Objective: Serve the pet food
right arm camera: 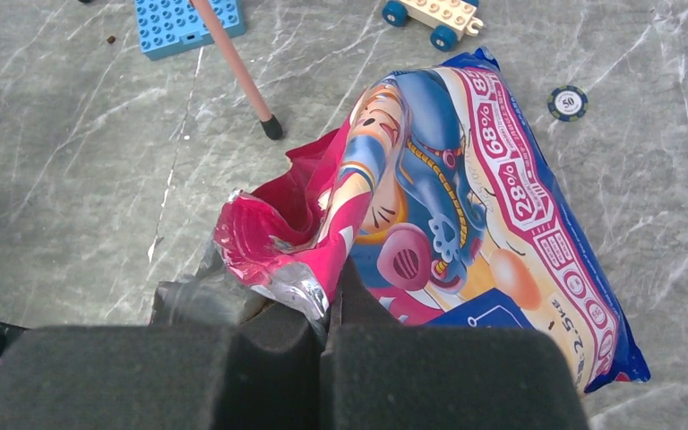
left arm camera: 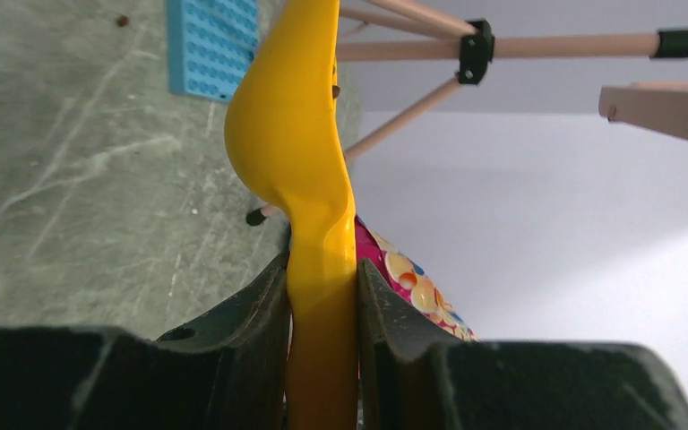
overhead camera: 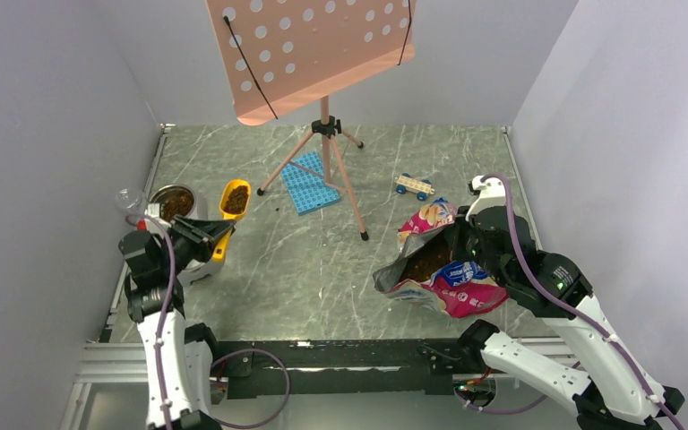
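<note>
Dark brown pet food fills the yellow scoop [overhead camera: 235, 199], lies in the metal bowl [overhead camera: 173, 193] at the far left and shows inside the open pink-and-blue bag [overhead camera: 448, 285] as a dark mass [overhead camera: 428, 262]. My left gripper [overhead camera: 199, 238] is shut on the scoop's handle and holds the scoop just right of the bowl. In the left wrist view the scoop [left arm camera: 291, 134] stands edge-on between the fingers of the left gripper [left arm camera: 322, 296]. My right gripper [right arm camera: 327, 309] is shut on the bag's torn rim [right arm camera: 278, 260] and holds the mouth open.
A pink music stand [overhead camera: 322, 54] on a tripod stands at the back centre, one leg [right arm camera: 237, 72] ending near the bag. A blue studded plate [overhead camera: 312, 182], a toy car [overhead camera: 414, 185], a poker chip [right arm camera: 567, 101] and a clear cup [overhead camera: 130, 199] lie around.
</note>
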Controlling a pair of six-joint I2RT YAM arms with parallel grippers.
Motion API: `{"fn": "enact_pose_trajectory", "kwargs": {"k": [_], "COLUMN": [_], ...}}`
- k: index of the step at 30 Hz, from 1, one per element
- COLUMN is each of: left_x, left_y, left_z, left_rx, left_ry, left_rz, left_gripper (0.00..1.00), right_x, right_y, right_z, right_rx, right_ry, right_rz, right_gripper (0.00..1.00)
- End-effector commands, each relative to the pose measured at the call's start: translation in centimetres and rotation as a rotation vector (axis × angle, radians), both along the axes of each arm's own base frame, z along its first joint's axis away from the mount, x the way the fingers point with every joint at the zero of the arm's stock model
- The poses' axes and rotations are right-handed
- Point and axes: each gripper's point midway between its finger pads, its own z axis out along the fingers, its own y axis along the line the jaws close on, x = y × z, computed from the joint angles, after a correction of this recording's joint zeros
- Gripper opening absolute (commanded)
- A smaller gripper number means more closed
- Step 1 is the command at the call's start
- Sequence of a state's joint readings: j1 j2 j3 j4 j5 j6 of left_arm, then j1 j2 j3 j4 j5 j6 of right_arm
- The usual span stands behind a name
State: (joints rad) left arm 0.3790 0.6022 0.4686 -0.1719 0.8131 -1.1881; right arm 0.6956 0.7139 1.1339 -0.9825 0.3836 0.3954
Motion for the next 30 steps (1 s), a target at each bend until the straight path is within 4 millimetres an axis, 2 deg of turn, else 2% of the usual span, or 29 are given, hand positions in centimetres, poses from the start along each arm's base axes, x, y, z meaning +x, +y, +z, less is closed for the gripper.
{"fn": "enact_pose_trajectory", "kwargs": {"k": [1,3,7,20,24,30], "left_x": [-1.4,-1.9,-2.5,-4.1,-4.6,-4.7], "left_y": [1.4,2.1,3.3,6.6,7.3,8.9], "left_z": [-1.8,-2.8,-3.1,-5.9,-7.0,-7.5], "left_rx": [-0.043,-0.059,-0.064,-0.106,-0.105,-0.060], "left_ry": [0.023,0.063,0.068,0.209,0.264,0.312], "left_rz": [0.082,0.136,0.241,0.562,0.628,0.698], "left_gripper": [0.00,0.00,0.00,0.00,0.00,0.00], "right_x": [0.8,0.6,0.3,-0.8,-0.9,-0.9], "right_y": [0.6,0.7,0.7,1.6,1.4,1.2], "right_z": [7.1,7.0,7.0,7.1,7.3,7.4], "right_rx": [0.156,0.155,0.147,0.167,0.162,0.158], "right_ry": [-0.220,-0.223,-0.232,-0.239,-0.246,-0.244], "right_rz": [0.016,0.027,0.051,0.140,0.142,0.132], "right_gripper": [0.00,0.00,0.00,0.00,0.00,0.00]}}
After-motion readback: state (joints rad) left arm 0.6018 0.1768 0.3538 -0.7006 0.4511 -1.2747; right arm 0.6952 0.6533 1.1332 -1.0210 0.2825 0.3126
